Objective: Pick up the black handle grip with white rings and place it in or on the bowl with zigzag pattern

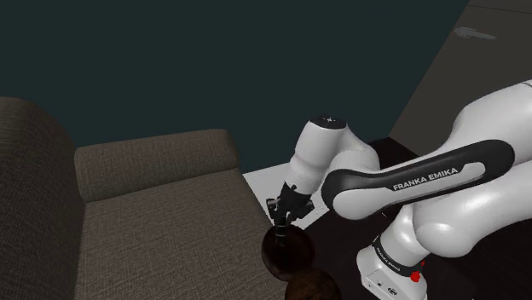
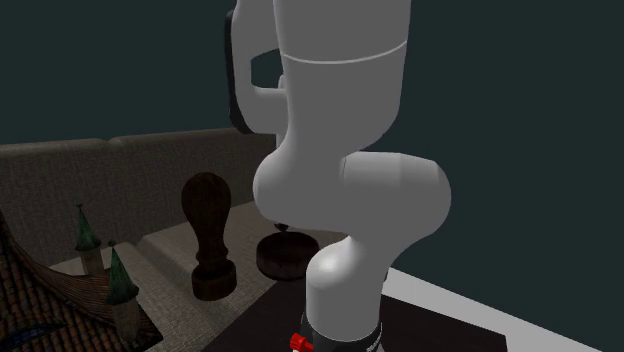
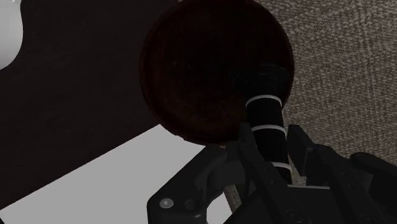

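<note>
**Wrist view: the grip is clamped in the tool, right over the bowl**

Room first, and it's tight on one side. The brown fabric sofa (image 1: 162, 222) runs close along the dark bowl (image 1: 286, 249), seat edge just beside the rim. Its backrest rises toward the shoulder view's left. The other side is freer: a dark desk (image 3: 76, 114) top meets a pale grey surface (image 3: 114, 172) along a straight edge. A flat dark teal wall (image 1: 213, 60) stands behind it all, and the white arm (image 1: 409, 183) folds in from the shoulder view's right.

Now the bowl. It's round and deep reddish-brown, and its hollow is too dark for me to make out a pattern or contents. In the second exterior view it sits low by the arm's white elbow. A tall dark stamp-shaped piece (image 2: 210, 230) stands just beside it on that view's left. Near that view's lower left corner is a toy castle (image 2: 100, 280) with green spires.

And the prize: the tool (image 3: 270, 137) has its two fingers closed in on the black handle grip (image 3: 266, 108), one pressed to each side. The grip's white rings show clearly. Its long axis runs straight out from between the fingers toward the bowl, and the free end lies over the bowl's sofa-side rim. In the shoulder view the tool points downward above the bowl. I can't tell whether the grip touches it.
</note>
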Motion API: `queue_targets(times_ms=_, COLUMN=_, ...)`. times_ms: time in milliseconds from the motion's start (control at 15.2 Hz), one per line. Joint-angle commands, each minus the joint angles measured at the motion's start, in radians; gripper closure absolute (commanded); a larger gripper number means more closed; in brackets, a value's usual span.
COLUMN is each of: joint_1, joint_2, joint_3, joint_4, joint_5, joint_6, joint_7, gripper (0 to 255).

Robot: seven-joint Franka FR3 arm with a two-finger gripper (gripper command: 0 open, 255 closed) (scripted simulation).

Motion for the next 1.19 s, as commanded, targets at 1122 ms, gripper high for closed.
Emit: queue_targets(times_ms=1122, joint_1=0.098, joint_2=0.067, joint_3=0.065, joint_4=-0.17, joint_5=0.137, joint_6=0.23, joint_7=-0.003, gripper=255)
